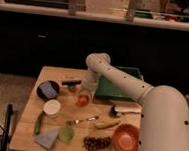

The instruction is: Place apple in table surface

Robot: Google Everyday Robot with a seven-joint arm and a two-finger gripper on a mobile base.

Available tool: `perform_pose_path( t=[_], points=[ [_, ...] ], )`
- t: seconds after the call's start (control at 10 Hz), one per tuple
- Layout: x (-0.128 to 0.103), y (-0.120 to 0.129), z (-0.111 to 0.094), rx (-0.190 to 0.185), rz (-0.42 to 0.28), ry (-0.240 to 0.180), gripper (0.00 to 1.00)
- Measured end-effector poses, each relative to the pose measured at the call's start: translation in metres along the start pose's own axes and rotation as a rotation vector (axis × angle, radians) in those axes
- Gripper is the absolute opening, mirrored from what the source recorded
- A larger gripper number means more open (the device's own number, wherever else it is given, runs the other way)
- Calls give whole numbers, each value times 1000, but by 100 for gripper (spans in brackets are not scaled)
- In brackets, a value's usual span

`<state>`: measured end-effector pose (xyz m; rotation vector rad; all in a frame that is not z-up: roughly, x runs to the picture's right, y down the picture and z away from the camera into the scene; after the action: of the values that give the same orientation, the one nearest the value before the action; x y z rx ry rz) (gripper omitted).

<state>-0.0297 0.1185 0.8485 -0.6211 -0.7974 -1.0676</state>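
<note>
Apple (82, 100): low over the counter (102, 136), just left of the tray (118, 85).
End effector (84, 95): mine, at the apple; fingers partly open and opening.
Risk: I judge a release could send it rolling toward the fork (82, 121).

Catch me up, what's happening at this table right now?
The robot's arm reaches over the wooden table surface, and its gripper is low, right at the apple, near the middle of the top. The apple sits at or just above the wood, left of the green tray. Around it are a dark bowl, a white cup, a banana, grapes and an orange bowl.
</note>
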Motion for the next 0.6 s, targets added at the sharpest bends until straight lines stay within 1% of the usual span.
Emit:
perform_pose_path(
  t=[0.2, 0.3, 0.6],
  points=[
    [1, 2, -3, 3, 20, -2, 77],
    [1, 2, -4, 6, 32, -6, 80],
    [-1, 5, -5, 15, 58, -16, 80]
  ],
)
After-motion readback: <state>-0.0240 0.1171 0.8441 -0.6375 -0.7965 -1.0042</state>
